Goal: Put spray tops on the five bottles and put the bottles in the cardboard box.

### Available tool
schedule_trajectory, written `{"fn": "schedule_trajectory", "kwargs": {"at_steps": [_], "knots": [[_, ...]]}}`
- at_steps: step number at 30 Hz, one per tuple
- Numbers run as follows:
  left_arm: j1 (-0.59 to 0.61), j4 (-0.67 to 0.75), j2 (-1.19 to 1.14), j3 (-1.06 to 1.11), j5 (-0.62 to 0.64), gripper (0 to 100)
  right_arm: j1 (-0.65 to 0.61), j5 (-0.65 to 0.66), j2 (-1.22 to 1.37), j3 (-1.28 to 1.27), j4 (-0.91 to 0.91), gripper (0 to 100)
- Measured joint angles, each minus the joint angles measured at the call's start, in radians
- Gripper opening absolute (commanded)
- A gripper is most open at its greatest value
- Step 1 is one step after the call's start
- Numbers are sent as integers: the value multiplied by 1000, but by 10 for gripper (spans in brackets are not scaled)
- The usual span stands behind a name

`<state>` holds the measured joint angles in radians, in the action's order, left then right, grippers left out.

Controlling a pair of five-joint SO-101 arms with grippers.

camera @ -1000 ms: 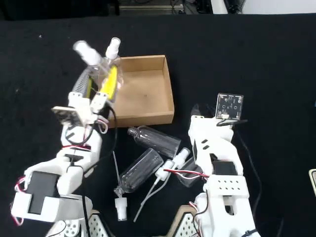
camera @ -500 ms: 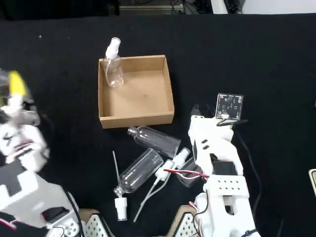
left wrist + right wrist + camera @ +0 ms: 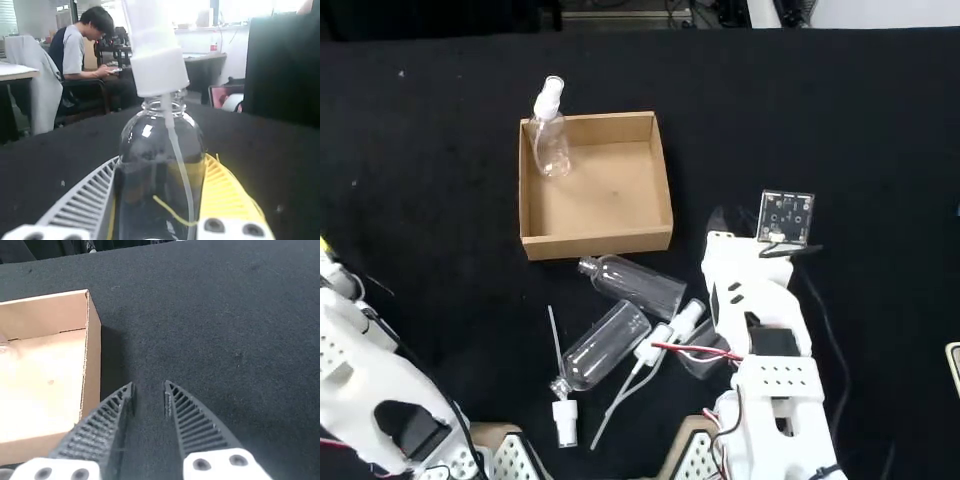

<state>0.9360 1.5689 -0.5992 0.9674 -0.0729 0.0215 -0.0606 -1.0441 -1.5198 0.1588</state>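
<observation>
Presently, the left gripper has its white and yellow fingers closed round a held bottle. That bottle stands upright with a spray top set in loosely and its dip tube visible inside.

- Right gripper: fingers a narrow gap apart, holding nothing, above the black table, just beside the cardboard box.
- Box contents: one capped bottle, leaning in the far left corner with its spray head over the rim.
- First uncapped bottle: lying just beside the box's near wall.
- Second uncapped bottle: lying nearer the arm bases.
- Loose spray top: at the second bottle's mouth.
- Other loose spray top: lying against the right arm.
</observation>
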Motion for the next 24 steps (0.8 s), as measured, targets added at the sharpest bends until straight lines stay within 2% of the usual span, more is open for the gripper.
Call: {"fn": "schedule_trajectory", "kwargs": {"at_steps": [5,12,19,24], "knots": [[0,49,-94,-35,2,29,0,0,0,0,-5,67],[0,51,-103,-52,2,42,0,0,0,0,-5,67],[0,52,-103,-52,-6,280,0,0,0,0,-5,67],[5,49,-106,-25,-11,340,0,0,0,0,-5,67]]}}
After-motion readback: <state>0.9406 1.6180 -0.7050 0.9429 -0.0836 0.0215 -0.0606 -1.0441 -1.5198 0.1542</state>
